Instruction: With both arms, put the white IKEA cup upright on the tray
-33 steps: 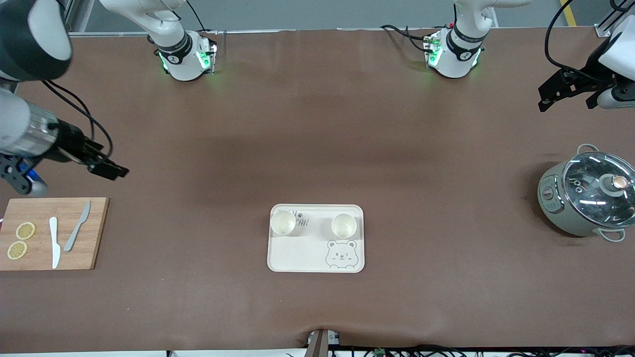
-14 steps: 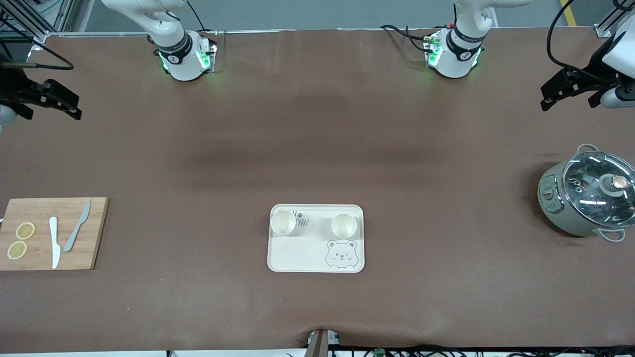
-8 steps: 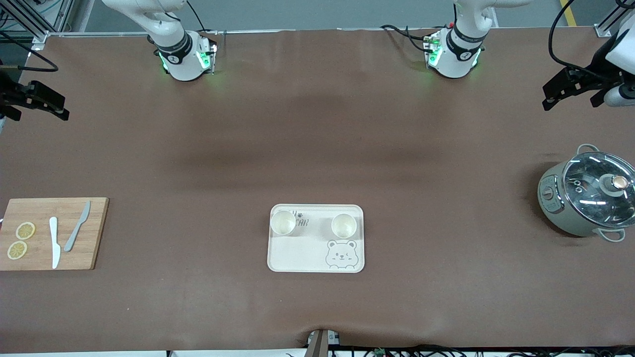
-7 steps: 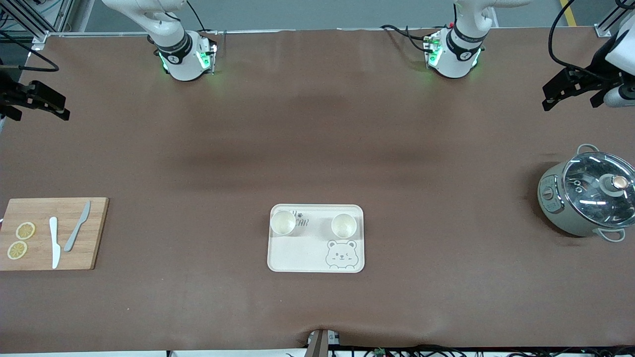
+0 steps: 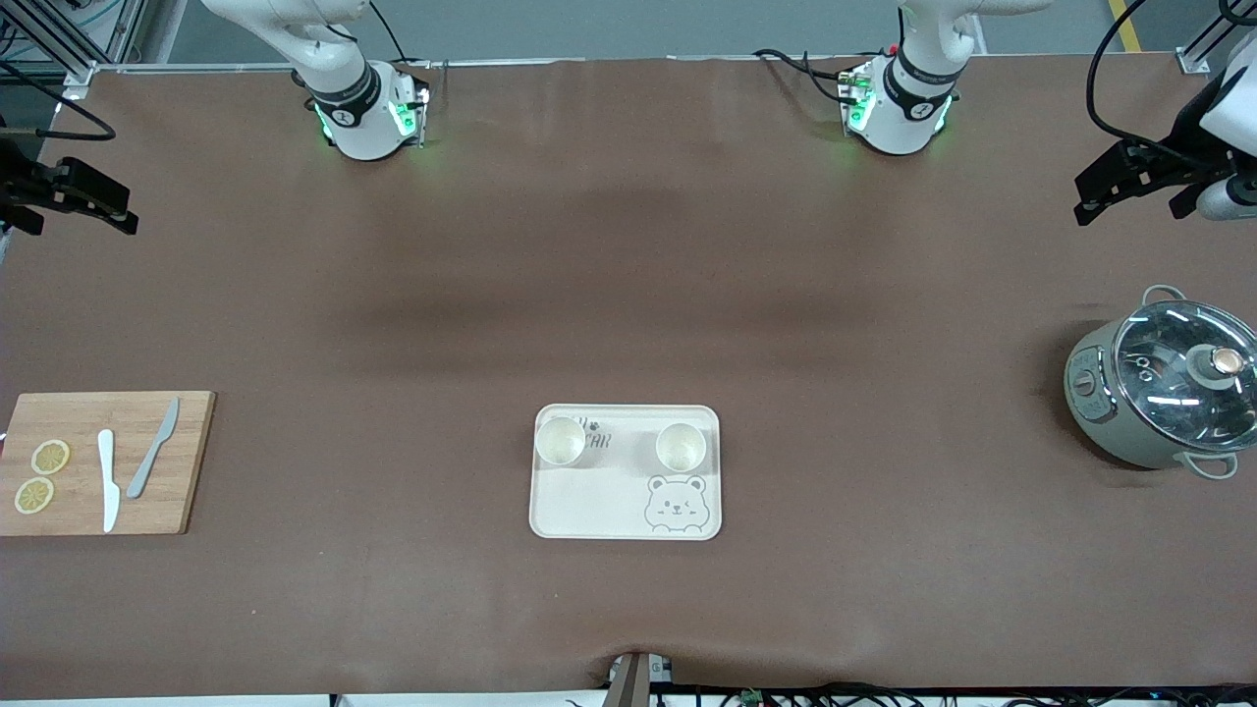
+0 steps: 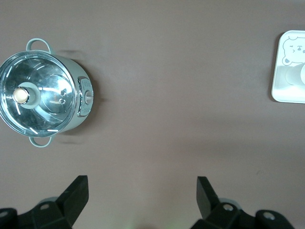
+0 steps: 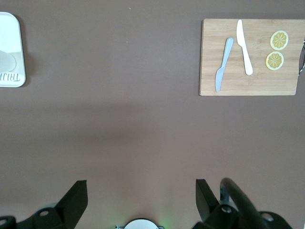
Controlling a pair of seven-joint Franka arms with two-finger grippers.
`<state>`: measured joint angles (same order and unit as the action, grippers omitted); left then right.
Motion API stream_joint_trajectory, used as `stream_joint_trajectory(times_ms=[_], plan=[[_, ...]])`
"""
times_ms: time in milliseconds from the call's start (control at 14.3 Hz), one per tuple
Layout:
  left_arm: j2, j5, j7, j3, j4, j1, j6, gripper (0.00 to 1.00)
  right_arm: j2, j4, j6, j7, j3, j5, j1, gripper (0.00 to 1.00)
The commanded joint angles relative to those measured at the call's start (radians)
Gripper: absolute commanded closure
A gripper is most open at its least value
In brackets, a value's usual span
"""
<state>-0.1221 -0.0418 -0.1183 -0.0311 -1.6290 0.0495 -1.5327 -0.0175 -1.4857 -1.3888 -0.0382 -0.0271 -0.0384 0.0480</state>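
Note:
The cream tray (image 5: pixel 589 506) with the bear drawing lies near the front middle of the table. Two white cups stand upright on it, one (image 5: pixel 561 441) toward the right arm's end and one (image 5: pixel 681 447) toward the left arm's end. My left gripper (image 5: pixel 1082 199) is open and empty, high over the table's edge at the left arm's end. My right gripper (image 5: pixel 126 208) is open and empty over the edge at the right arm's end. The left wrist view shows its open gripper (image 6: pixel 141 183) and a tray corner (image 6: pixel 281 90). The right wrist view shows its open gripper (image 7: pixel 141 186) and a tray edge (image 7: pixel 12 78).
A grey-green pot with a glass lid (image 5: pixel 1164 393) stands at the left arm's end, also in the left wrist view (image 6: pixel 40 93). A wooden cutting board (image 5: pixel 187 471) with two knives and two lemon slices lies at the right arm's end, also in the right wrist view (image 7: pixel 257 83).
My right arm has pulled back from near the cutting board to the table's edge, farther from the front camera, and now holds still. The left gripper has barely shifted. Cups and tray have not moved.

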Motion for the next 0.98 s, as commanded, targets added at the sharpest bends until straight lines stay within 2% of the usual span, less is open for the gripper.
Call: stream_joint_trajectory(times_ms=[0,911], plan=[[0.01,0.008,0.005,-0.001,0.026,-0.007,0.016,0.0,0.01,0.021,0.021,-0.005,-0.005,0.018,0.016,0.0],[-0.001,0.016,0.005,-0.006,0.031,-0.02,0.063,0.0,0.011,0.022,0.024,-0.005,-0.005,0.02,0.033,0.0]])
